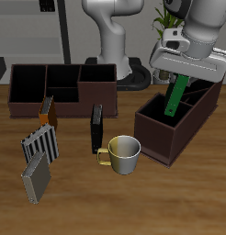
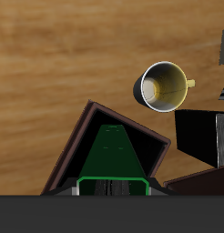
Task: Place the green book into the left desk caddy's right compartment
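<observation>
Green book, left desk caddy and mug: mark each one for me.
green book [image 1: 176, 95], exterior view, its green cover
left desk caddy [image 1: 166, 138], exterior view, its front outer wall
mug [image 2: 162, 86], wrist view, its inside floor

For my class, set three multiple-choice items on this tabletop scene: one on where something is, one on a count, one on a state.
1. Where is the green book?
A. Flat beside the mug
B. Held upright over the right desk caddy
C. In the other caddy

2. How many brown caddies stand on the table?
A. One
B. Two
C. Three

3. The gripper is:
A. Shut on the green book
B. Open, empty
C. Out of sight

Answers: B, its lower end dips into the right compartment; B, the other brown caddy stands apart; A, the book hangs from it.
</observation>
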Motion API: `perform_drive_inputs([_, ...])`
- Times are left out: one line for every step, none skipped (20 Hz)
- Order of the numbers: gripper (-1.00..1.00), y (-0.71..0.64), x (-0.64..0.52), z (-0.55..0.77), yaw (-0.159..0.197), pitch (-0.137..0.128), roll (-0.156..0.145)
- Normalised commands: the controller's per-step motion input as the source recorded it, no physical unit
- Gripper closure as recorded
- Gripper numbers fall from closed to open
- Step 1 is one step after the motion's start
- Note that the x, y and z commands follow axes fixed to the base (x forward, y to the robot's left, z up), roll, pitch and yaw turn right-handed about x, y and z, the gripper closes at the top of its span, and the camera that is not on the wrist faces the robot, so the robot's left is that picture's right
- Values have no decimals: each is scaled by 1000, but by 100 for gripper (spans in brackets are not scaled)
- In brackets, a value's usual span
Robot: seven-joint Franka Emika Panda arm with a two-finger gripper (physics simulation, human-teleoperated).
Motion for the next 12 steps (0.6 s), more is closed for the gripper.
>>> perform_drive_inputs([100,47,77,-146,-10,36,26])
perform_drive_inputs([100,59,-78,-18,-11,-1,-10])
perform_drive_inputs([100,-5,69,-176,-11,18,20])
perform_drive_inputs([100,-79,-5,-163,3,29,-10])
perform_drive_inputs([100,-63,20,-79,-7,14,-17])
perform_drive_inputs([100,-60,71,-310,-55,61,45])
perform_drive_inputs([100,9,-15,-115,12,-7,-18])
perform_drive_inputs([100,-54,148,-295,-31,37,15])
perform_drive_inputs([100,-38,135,-371,-30,75,7])
perform_drive_inputs([100,0,0,0,0,0,0])
perform_drive_inputs([100,-58,81,-522,-33,72,-6])
perform_drive_inputs([100,52,-43,-245,-8,9,14])
